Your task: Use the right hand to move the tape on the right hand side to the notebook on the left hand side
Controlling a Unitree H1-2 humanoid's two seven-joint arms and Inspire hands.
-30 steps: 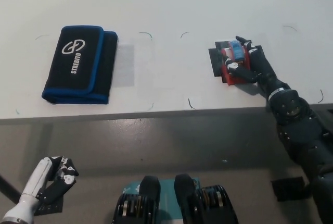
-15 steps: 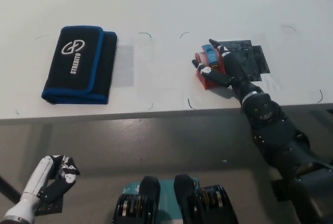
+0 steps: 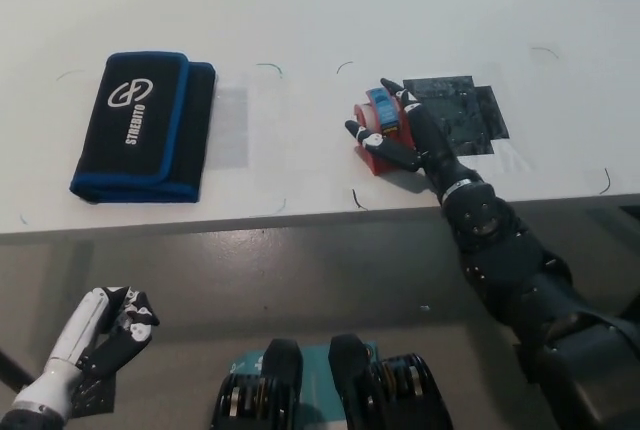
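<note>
The white counter (image 3: 300, 10) carried the black, blue-edged notebook (image 3: 145, 125) well off to the right hand's (image 3: 405, 135) left, and the best way to do the carry seemed to be to make the grasp firm and keep it level, cross the bare stretch of counter between them, and release only once squarely above the cover. A dark mat (image 3: 455, 115) lay just beside the right hand on its far side from the notebook, while the white left hand (image 3: 115, 335) rested low below the counter edge, fingers curled on nothing. The right hand's fingers were spread open around the red tape (image 3: 380, 135) with its blue part on top, close to the counter's near edge.
</note>
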